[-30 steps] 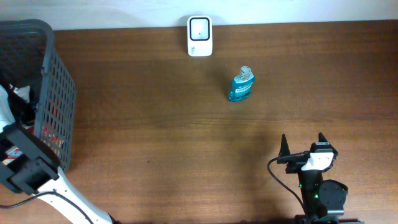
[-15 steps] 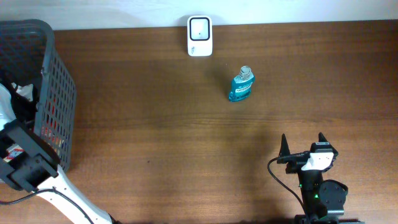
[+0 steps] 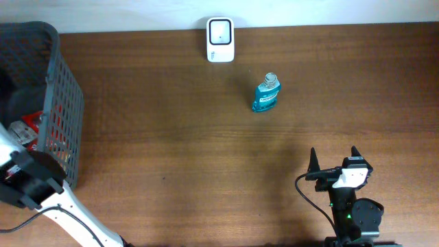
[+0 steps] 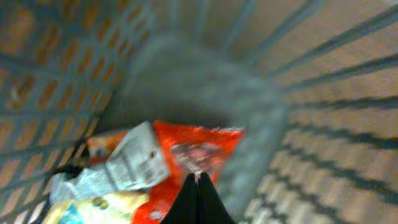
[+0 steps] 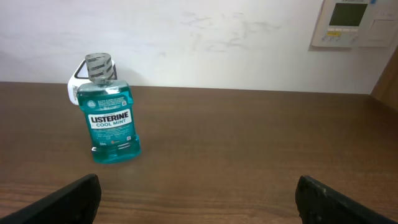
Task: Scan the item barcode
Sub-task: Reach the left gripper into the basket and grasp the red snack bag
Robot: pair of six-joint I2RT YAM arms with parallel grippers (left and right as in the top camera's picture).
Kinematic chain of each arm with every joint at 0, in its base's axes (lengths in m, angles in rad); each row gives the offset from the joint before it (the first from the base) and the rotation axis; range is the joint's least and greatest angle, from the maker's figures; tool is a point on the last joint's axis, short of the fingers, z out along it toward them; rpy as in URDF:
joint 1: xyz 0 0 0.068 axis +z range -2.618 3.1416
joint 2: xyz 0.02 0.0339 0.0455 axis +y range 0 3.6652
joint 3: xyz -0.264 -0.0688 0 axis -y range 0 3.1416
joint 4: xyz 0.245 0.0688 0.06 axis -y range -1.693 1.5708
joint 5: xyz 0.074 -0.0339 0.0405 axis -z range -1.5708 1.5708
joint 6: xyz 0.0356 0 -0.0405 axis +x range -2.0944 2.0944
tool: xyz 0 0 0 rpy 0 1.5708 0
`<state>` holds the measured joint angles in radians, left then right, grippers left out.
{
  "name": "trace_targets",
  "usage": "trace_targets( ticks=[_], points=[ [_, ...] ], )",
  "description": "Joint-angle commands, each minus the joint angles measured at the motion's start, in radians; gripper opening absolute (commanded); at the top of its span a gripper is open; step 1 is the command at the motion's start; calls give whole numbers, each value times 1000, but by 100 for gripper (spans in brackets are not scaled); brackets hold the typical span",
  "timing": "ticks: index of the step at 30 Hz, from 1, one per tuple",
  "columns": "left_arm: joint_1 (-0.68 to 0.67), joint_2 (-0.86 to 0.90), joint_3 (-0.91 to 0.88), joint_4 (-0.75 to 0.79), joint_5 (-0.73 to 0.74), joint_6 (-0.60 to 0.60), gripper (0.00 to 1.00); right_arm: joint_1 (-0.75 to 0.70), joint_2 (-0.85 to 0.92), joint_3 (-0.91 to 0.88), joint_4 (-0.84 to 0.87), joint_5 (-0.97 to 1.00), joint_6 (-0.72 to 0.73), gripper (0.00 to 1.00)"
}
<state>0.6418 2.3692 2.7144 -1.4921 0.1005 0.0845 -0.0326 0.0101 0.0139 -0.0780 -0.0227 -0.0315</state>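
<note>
**Left claw high over the basket, red packet well under its tips**

My left claw is pressed together over the basket at the counter's left end, its tips well above the red packet. I take that packet for the item to scan; it lies crumpled among other wrappers, its long side running across the wrist view, so the closed tips point at it edge-on. The scanner sits at the counter's far edge, well apart to the right of the basket — the left arm is plainly the nearer one to the packet. My right claw is spread and holds nothing, facing the upright mouthwash bottle — which stands between it and the scanner.
</note>
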Motion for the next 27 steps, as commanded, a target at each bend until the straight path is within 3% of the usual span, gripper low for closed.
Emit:
trace_targets(
  ticks=[1,3,6,8,9,14,21,27],
  points=[
    [3,-8,271,-37,255,-116,0,6,-6,-8,-1,9,-5,99],
    [3,-8,393,-49,309,-122,0,6,-6,-8,-2,9,-5,99],
    [0,-14,417,-111,119,-114,36,6,-6,-8,-2,9,-5,99],
    [0,-3,364,-163,5,-115,40,6,-6,-8,-1,9,-5,99],
    [2,7,299,-170,4,-114,53,6,-6,-8,-1,9,-5,99],
    [2,47,7,-158,6,-2,79,6,-6,-8,-2,9,-5,98],
    [2,73,-359,-22,3,143,81,6,-6,-8,-2,10,-5,99],
    [2,73,-500,73,-48,157,69,6,-6,-8,-1,9,-5,99]
  ],
)
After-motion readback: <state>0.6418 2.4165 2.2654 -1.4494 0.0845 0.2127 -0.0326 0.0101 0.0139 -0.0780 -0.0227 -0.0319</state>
